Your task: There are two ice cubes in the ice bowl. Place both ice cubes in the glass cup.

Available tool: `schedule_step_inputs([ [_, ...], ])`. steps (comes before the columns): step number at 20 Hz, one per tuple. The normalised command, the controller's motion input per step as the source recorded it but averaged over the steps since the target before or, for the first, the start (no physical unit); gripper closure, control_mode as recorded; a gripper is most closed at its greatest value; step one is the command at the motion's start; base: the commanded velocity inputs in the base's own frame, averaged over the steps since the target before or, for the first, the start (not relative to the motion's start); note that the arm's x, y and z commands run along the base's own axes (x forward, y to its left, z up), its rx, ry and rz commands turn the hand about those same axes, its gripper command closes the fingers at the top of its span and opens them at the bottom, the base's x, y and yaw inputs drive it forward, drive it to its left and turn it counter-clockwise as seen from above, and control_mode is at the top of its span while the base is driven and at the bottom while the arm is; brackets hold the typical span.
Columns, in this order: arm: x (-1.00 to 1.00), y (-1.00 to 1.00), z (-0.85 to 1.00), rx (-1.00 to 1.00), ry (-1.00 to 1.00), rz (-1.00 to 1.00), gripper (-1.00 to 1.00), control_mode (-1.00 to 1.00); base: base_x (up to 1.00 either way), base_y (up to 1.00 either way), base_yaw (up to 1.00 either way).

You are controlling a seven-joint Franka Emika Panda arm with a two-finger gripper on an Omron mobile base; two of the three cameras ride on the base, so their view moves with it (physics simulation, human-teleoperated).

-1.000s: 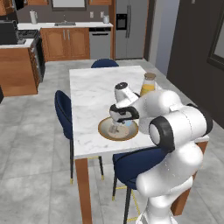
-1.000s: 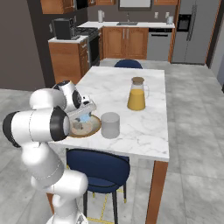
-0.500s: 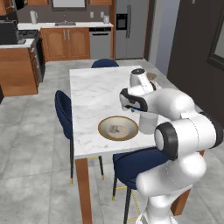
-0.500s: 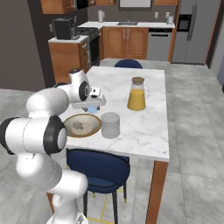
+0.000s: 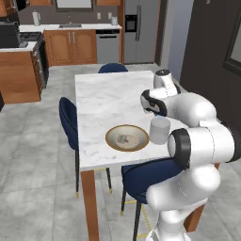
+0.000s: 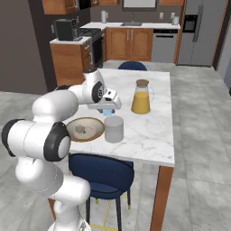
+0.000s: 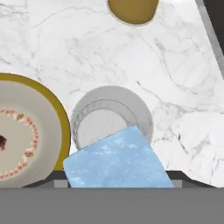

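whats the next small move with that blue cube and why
Probably keep the tool shut and move it further right: the hand view shows the pale blue ice cube it holds near the rim of the glass cup, beside the ice bowl, but not yet squarely above the cup's mouth.

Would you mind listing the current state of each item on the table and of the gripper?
Gripper: near the cup, shut on the blue ice cube.
Blue ice cube: held near the cup's rim, not yet lined up with its mouth, not yet dropped.
Glass cup: upright beside the bowl, nothing visible inside.
Ice bowl: on the table, one greyish ice cube left inside.
Juice pitcher: upright, lid on, holding orange liquid.
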Motion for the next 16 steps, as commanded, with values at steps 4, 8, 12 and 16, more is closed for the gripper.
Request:
schedule_step_inputs([
  [4,0.00,-0.43,-0.03,0.24,0.00,-0.10,1.00,-1.00,0.00,0.00,0.00],
  [8,0.02,-0.29,0.00,0.27,0.00,-0.14,1.00,-1.00,0.00,0.00,0.00],
  [12,0.03,-0.03,0.00,0.04,0.00,-0.04,1.00,-1.00,0.00,0.00,0.00],
  [16,0.09,0.00,-0.03,-0.02,0.00,0.00,1.00,-1.00,0.00,0.00,0.00],
])
